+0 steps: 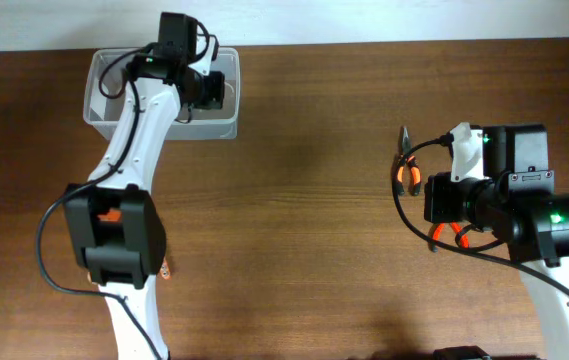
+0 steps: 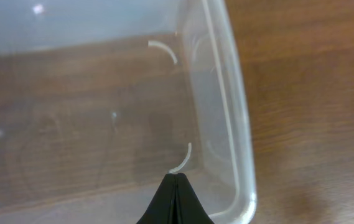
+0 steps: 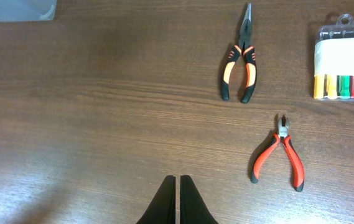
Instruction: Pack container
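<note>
— Where is the right gripper [image 3: 177,190] hanging?

— Over bare table [image 3: 102,124], fingers pressed together, holding nothing. Just ahead, to the right in the wrist view, the red cutters [image 3: 277,155] are lying with their handles toward it. Beyond them, the orange pliers [image 3: 239,68] are pointing away.

— And the container [image 2: 239,124]?

— It's sitting well apart at the far corner, seemingly empty. The left gripper [image 2: 177,183] is hovering over its inside, tips likewise pinched and carrying nothing.

The claw [image 2: 177,199] hangs over the inside of the clear container [image 2: 226,93], its two dark tips pressed together. The tub's rounded corner and rim run down the right, and brown desk [image 2: 313,93] shows through its floor and beyond.
</note>
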Available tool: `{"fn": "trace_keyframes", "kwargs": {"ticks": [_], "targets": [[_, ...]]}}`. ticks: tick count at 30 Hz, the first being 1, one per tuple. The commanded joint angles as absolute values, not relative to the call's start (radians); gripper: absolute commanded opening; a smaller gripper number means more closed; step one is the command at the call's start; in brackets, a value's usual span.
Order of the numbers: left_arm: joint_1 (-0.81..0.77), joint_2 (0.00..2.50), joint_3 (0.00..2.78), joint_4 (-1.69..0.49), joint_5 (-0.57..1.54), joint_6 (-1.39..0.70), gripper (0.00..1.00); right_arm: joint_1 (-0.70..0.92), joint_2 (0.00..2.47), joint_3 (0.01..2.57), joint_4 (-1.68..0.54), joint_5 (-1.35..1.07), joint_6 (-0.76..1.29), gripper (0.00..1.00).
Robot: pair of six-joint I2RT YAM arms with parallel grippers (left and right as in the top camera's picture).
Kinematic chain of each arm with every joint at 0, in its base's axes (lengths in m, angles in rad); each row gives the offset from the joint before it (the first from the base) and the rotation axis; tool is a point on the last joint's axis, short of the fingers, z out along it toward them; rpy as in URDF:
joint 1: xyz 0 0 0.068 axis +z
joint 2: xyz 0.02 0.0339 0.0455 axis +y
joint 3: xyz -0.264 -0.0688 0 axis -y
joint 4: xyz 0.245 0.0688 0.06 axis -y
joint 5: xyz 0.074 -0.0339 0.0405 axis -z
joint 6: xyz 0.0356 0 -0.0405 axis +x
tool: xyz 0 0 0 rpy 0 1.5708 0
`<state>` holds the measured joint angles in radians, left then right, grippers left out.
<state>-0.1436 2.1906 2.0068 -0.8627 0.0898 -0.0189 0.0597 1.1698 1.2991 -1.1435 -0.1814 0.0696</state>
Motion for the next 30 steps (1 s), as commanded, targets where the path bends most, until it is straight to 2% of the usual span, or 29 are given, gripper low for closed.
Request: {"fn": "trace_keyframes", "kwargs": {"ticks": [1,17,30], "targets": [[-0.142,2.207,2.024,-0.877,0.055,-0.006,0.02,0.065,1.167,1.322,-1.149,-0.172,0.059,0.04],[-0.208,2.282,2.022,-0.967,0.055,-0.002,0.02,0.065,1.167,1.322,-1.153,-0.173,0.059,0.04],[-0.362,2.282,2.022,-1.11,0.075,-0.004,0.02,0.065,1.167,1.322,-1.155,-0.172,0.059,0.04]]}}
